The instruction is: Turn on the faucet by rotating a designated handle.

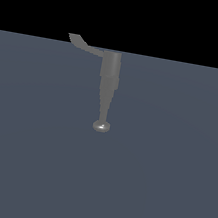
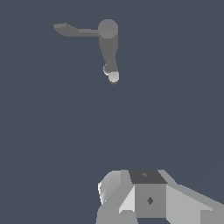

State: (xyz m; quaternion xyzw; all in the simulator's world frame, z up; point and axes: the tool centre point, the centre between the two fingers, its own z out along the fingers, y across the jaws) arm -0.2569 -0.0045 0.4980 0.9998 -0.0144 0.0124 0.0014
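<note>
The grey metal faucet (image 1: 108, 80) is a dull, plain grey with no pattern, and its round tip shines almost white. The thin curved grey handle (image 1: 84, 45) is the same grey. The flat desk (image 1: 169, 182) is dark blue-grey all over. The blocky pincer (image 2: 131, 201) is white and light grey with one dark grey patch.

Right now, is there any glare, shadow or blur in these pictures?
Exterior view: a bright highlight on the faucet tip, no clear cast shadow, black band above. Wrist view: the same shiny tip, handle sharp; the gripper is cut off by the frame edge.
</note>
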